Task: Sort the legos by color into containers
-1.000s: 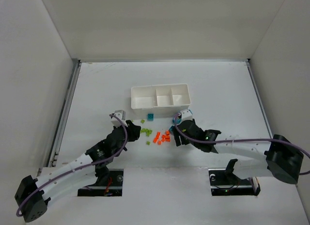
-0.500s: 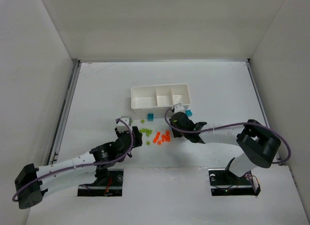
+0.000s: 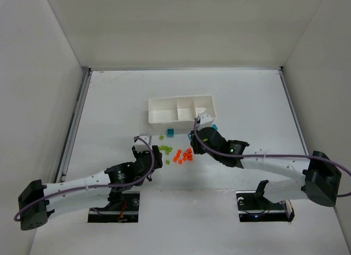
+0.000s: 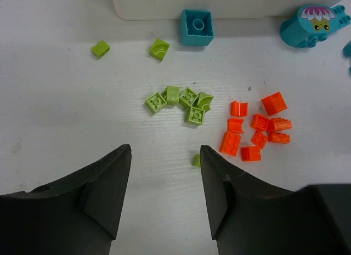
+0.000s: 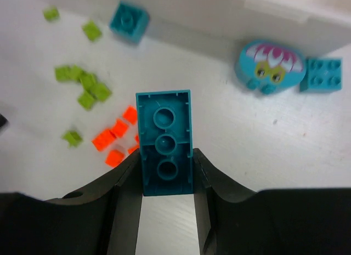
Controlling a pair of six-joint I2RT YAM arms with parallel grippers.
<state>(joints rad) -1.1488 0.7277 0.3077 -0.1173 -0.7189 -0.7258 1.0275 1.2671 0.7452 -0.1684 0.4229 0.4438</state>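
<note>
My right gripper (image 5: 165, 156) is shut on a long teal lego (image 5: 164, 142), held off the table with its hollow underside toward the camera. In the top view this gripper (image 3: 194, 139) hangs just in front of the white tray's (image 3: 181, 108) right end. Loose on the table are lime green legos (image 4: 181, 98), orange ones (image 4: 258, 129), a square teal brick (image 4: 197, 27) and a round teal piece with a face (image 5: 270, 63). My left gripper (image 4: 164, 151) stands open and empty, low over the table just short of the green cluster. One green bit (image 4: 196, 160) lies by its right finger.
The tray's three containers show only white in the top view. A small teal plate (image 5: 323, 74) lies near the tray wall (image 5: 247, 8). Two stray green bricks (image 4: 100, 48) sit left of the square teal brick. White walls enclose the table.
My right gripper has shut on the long teal lego and lifted it. My left gripper has shifted slightly and its jaws have parted.
</note>
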